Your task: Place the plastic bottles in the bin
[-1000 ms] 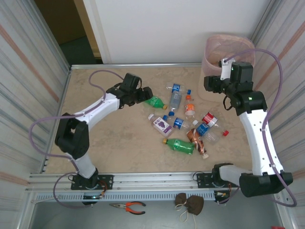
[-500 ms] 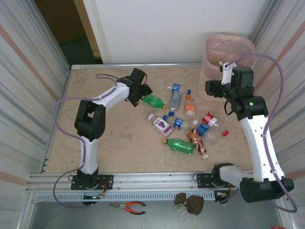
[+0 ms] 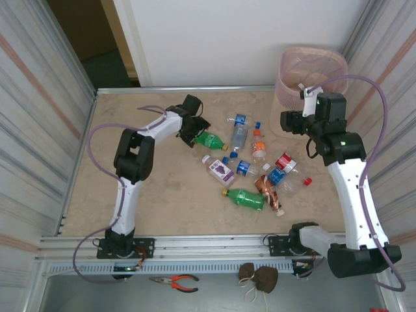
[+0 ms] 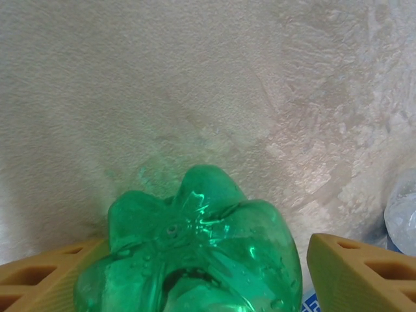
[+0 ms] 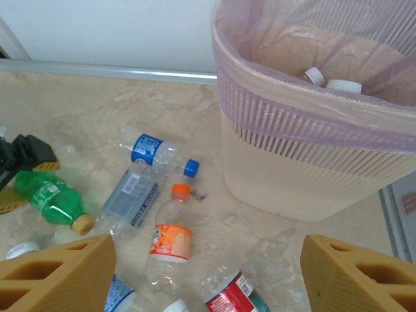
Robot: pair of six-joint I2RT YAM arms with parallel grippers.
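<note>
Fingers (image 4: 364,273) of the left gripper (image 4: 208,240) spread astride the green bottle (image 4: 195,253), left wrist view; its rounded base may squirt free on closing. Right wrist: right gripper (image 5: 208,239) spread, empty, bin (image 5: 305,162) at two o'clock. Top: it lies at ten o'clock of the other plastic bottles (image 3: 257,166).

Base of green bottle (image 4: 201,260) sits between tool (image 4: 205,279) fingers (image 4: 354,273), left finger touching, right one just clear. clear bottle (image 4: 404,214) at right edge. Marbled worktop (image 4: 195,78).
</note>
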